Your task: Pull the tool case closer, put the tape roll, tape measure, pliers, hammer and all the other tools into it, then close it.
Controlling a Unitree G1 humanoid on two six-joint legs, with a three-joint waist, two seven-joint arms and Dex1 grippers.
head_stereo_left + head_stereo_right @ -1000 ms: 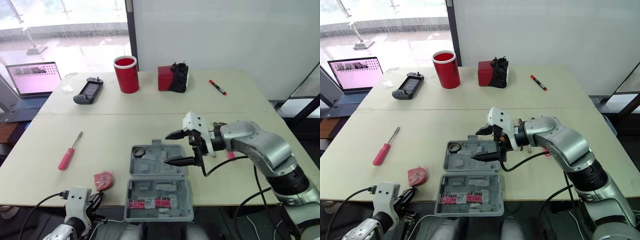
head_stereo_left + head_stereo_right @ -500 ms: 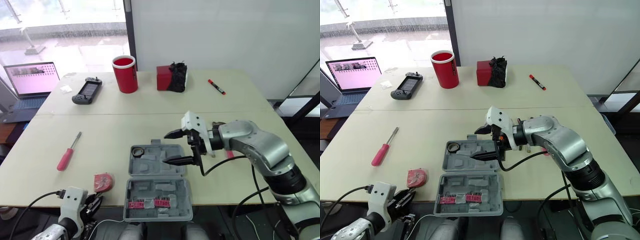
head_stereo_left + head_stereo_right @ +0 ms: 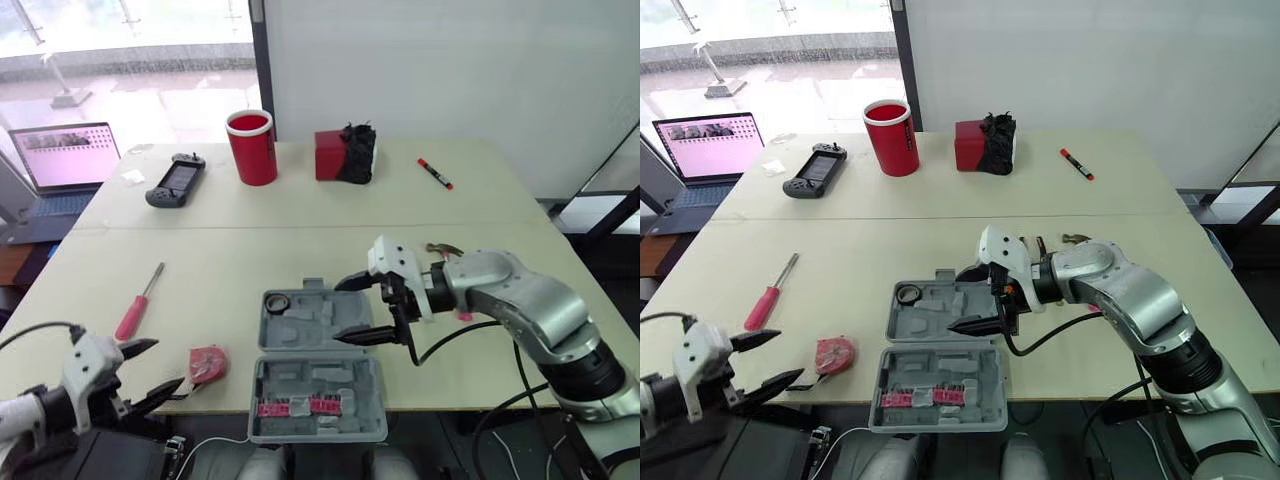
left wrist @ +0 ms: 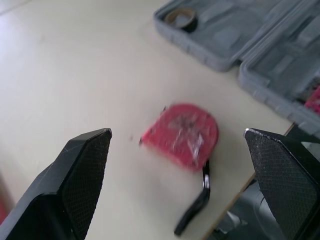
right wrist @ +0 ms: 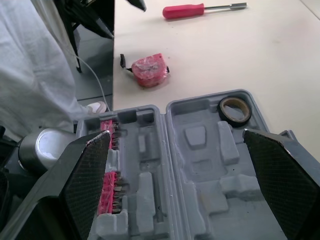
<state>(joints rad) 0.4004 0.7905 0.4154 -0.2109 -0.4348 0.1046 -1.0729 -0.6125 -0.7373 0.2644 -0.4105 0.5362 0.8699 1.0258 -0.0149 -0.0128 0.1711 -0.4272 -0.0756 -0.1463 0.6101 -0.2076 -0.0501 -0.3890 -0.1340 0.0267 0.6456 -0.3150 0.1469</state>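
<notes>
The grey tool case [image 3: 345, 382] lies open near the table's front edge, with red bits [image 3: 298, 406] in its near half. A black tape roll [image 3: 277, 302] sits in the far half's left corner. My right gripper [image 3: 358, 309] hovers open over the case's right side, holding nothing. The red tape measure [image 3: 207, 363] lies on the table left of the case. My left gripper [image 3: 166, 366] is open at the table's front left, aimed at the tape measure [image 4: 182, 134], apart from it. The red-handled screwdriver [image 3: 138, 305] lies further left. A dark tool head [image 3: 441, 248] shows behind my right forearm.
At the back of the table stand a red cup [image 3: 251, 148], a game controller [image 3: 176, 182], a red box with a black bundle [image 3: 345, 155] and a red marker [image 3: 434, 174]. A laptop [image 3: 65, 160] sits off the far left. The table's front edge runs beneath the case's near half.
My left gripper has come up from below the table edge, opened wide, and now faces the tape measure. My right gripper shifted slightly toward the near side, still open.
</notes>
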